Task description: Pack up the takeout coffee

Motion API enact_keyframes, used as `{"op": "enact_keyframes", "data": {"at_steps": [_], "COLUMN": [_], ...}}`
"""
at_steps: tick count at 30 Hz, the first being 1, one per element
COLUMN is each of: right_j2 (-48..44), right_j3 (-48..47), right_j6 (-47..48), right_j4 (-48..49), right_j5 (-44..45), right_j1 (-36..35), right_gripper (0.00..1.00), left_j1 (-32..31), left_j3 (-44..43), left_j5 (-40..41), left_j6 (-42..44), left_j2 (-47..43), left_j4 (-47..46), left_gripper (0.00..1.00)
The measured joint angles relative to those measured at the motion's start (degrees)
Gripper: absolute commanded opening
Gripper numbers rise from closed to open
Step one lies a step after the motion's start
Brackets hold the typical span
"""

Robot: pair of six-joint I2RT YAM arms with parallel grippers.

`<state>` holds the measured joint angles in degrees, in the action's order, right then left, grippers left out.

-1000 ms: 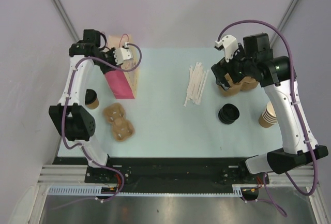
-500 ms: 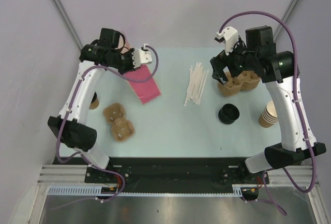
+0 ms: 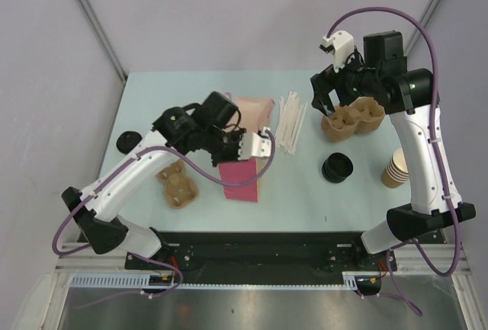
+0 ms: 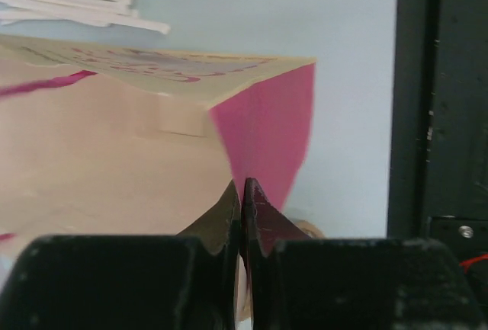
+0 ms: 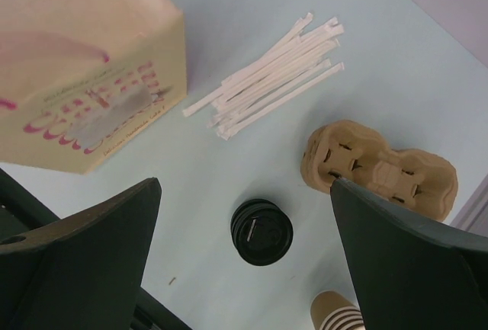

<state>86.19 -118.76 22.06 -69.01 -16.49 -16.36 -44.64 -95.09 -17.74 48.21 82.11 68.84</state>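
Left wrist: left gripper (image 4: 242,187) pinching bag (image 4: 265,116) edge; top external unclear.

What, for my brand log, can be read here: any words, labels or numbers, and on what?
No text can be quoted.
On the paper bag: pink lettering on its cream side, too blurred to read.
On the black lids: no legible marks.

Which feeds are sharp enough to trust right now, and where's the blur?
Top external: evenly lit, sharp, soft shadows only. Left wrist: the paper bag is out of focus up close, the left gripper a dark silhouette. Right wrist: straws crisp, the right gripper blurred in the foreground.
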Motion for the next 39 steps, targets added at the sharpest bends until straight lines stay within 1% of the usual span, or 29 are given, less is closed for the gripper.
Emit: {"op": "enact_keyframes", "data": {"at_steps": [5,8,10,13,14,16,17,19,20,23,24,25,27,29,32,33,36,37,39], "right_j2": [0.96,1.49,1.86,2.80,3.15,3.96,4.50,5.73,6.64,10.01,11.28,12.76,14.91,16.20,17.49,18.01,20.76,22.14,24.17], "right_j3": [-0.20,-0.31,-0.59,-1.95,-2.45,-3.34,-3.91,-5.09,-6.25,-10.56,-12.37,-14.49,-17.62,-19.15,-19.93,-20.09,-21.81,-22.69,-23.69], "right_j6": [-0.02,0.00,0.02,0.13,0.26,0.50,0.63,0.79,0.90,1.09,1.07,1.07,1.07,1.07,1.07,1.09,1.57,1.75,2.12], "right_j4": [0.02,0.02,-0.04,0.00,0.15,0.31,0.33,0.24,0.26,0.35,0.57,0.72,1.64,2.60,4.79,5.46,7.08,7.54,7.96], "right_j5": [-1.14,-1.79,-1.86,-1.92,-1.90,-1.95,-1.95,-1.90,-1.88,-1.92,-2.08,-2.27,-2.80,-3.26,-3.93,-4.22,-5.01,-5.20,-5.66], "right_j1": [-0.02,-0.44,-0.96,-2.58,-3.17,-4.31,-4.85,-5.95,-6.40,-7.41,-7.61,-7.69,-7.78,-7.96,-8.57,-8.96,-10.78,-11.58,-12.72], "right_gripper": [1.00,1.00,1.00,0.99,0.98,0.97,0.97,0.96,0.95,0.95,0.95,0.95,0.95,0.94,0.89,0.85,0.81,0.81,0.78], "left_j1": [-7.04,-8.50,-8.50,-8.50,-8.50,-8.50,-8.50,-8.50,-8.50,-8.50,-8.50,-8.50,-8.41,-7.78,-3.80,-1.01,8.94,13.07,19.39], "left_j3": [4.94,5.07,5.07,3.89,3.02,0.87,-0.46,-2.99,-4.02,-8.31,-10.23,-12.28,-16.44,-18.56,-20.00,-20.02,-18.64,-16.92,-13.42], "left_j5": [2.84,3.06,3.13,3.23,3.26,3.08,3.04,3.06,3.06,3.04,2.95,2.99,3.02,2.97,1.92,1.49,1.03,1.03,0.98], "left_j6": [-5.97,-9.31,-10.86,-12.66,-13.31,-14.29,-14.78,-15.30,-15.43,-15.93,-16.28,-16.52,-17.00,-18.14,-21.16,-22.34,-26.01,-27.47,-30.14], "left_j2": [0.00,-0.02,-0.02,-0.02,-0.02,-0.02,-0.02,-0.04,-0.04,-0.07,-0.07,-0.17,-1.14,-3.21,-8.15,-10.05,-15.87,-17.90,-22.03], "left_j4": [-0.07,-0.13,-0.11,0.52,0.92,1.44,1.88,2.49,2.80,4.39,4.83,5.07,4.66,3.74,0.35,-1.05,-6.14,-8.61,-11.15], "left_gripper": [0.08,0.09,0.14,0.31,0.41,0.49,0.55,0.59,0.65,0.74,0.75,0.80,0.83,0.86,0.86,0.87,0.88,0.88,0.88]}}
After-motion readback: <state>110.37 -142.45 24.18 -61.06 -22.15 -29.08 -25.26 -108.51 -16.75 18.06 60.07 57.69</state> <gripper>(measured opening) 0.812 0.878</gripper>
